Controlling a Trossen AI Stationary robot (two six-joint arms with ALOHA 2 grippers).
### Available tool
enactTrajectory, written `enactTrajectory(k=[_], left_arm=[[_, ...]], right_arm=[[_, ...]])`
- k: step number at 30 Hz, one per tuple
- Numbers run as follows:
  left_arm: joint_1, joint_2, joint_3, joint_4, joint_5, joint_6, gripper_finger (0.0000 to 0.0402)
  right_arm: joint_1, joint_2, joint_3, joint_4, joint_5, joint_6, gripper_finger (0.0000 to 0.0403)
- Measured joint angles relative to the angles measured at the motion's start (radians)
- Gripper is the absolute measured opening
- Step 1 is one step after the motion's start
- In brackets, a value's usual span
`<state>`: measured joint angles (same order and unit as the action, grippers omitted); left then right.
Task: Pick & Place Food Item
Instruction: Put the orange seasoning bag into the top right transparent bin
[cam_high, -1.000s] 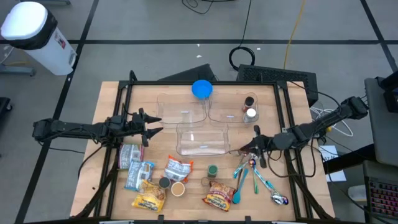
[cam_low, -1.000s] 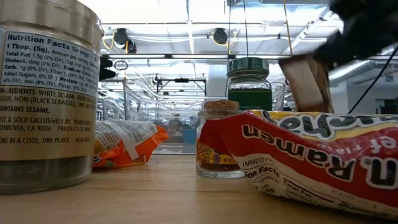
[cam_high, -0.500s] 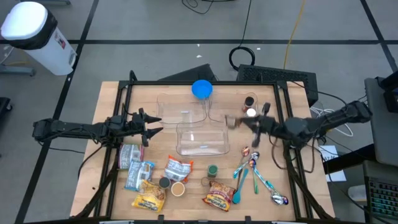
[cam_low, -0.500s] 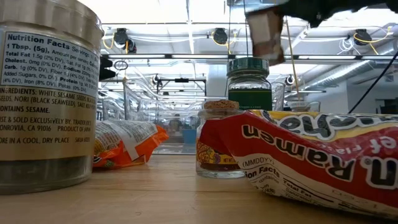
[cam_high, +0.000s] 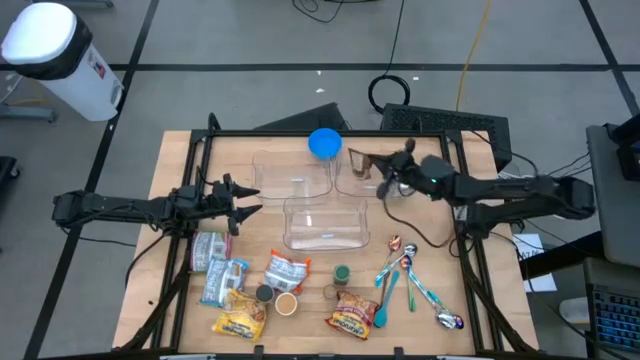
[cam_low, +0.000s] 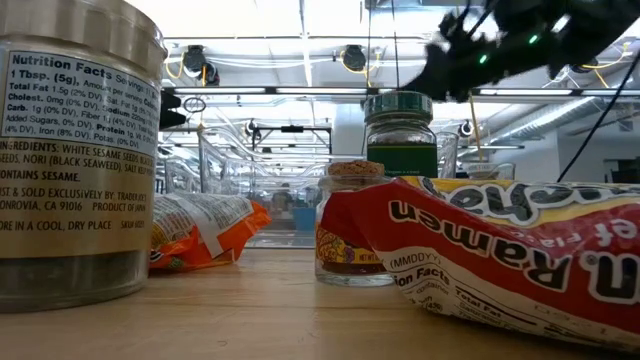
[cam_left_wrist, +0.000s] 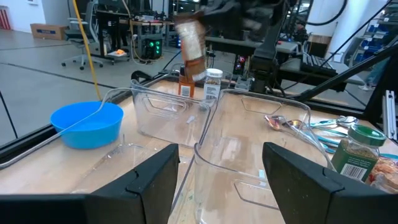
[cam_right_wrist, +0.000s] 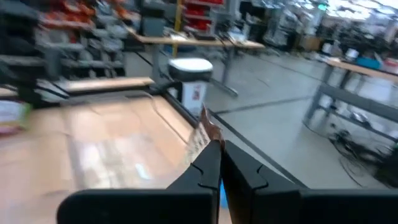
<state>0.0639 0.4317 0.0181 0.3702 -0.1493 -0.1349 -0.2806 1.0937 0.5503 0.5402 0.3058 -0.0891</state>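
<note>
My right gripper (cam_high: 385, 175) hangs in the air over the far right clear bin (cam_high: 362, 172), and its jaws are pressed fully together on the thin edge of a small brown food packet (cam_high: 362, 162). In my right wrist view the two dark fingers (cam_right_wrist: 208, 163) meet with no gap, and the packet (cam_right_wrist: 202, 134) sticks out past their tips, pinched by one end. From my left wrist view the same packet (cam_left_wrist: 191, 42) dangles above the far bins, above two small spice jars (cam_left_wrist: 205, 83) standing at the back of the table (cam_high: 470, 300). It touches neither bin nor table; only my fingers carry it.

My left gripper (cam_high: 245, 204) waits low over the left side of the table, just beside the near clear bin (cam_high: 324, 222). Its jaws stand well apart, and nothing lies between the two broad fingers (cam_left_wrist: 143, 183); they touch nothing that I can see
</note>
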Motion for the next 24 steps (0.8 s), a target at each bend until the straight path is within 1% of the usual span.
enactTrajectory(k=[3,6,12,17,24], left_arm=[[0.000,0.000,0.000,0.000,0.000,0.000,0.0241],[0.000,0.000,0.000,0.000,0.000,0.000,0.0241],[0.000,0.000,0.000,0.000,0.000,0.000,0.0241],[0.000,0.000,0.000,0.000,0.000,0.000,0.0241],[0.000,0.000,0.000,0.000,0.000,0.000,0.0241]], right_arm=[[-0.053,0.104,0.000,0.080,-0.006,0.000,0.0000],[-0.094,0.209,0.000,0.176,-0.045,-0.001,0.0000],[-0.142,0.374,0.000,0.338,-0.049,-0.001,0.0000],[-0.145,0.444,0.000,0.358,-0.051,0.000,0.0000],[-0.141,0.456,0.000,0.314,-0.050,0.002,0.0000]])
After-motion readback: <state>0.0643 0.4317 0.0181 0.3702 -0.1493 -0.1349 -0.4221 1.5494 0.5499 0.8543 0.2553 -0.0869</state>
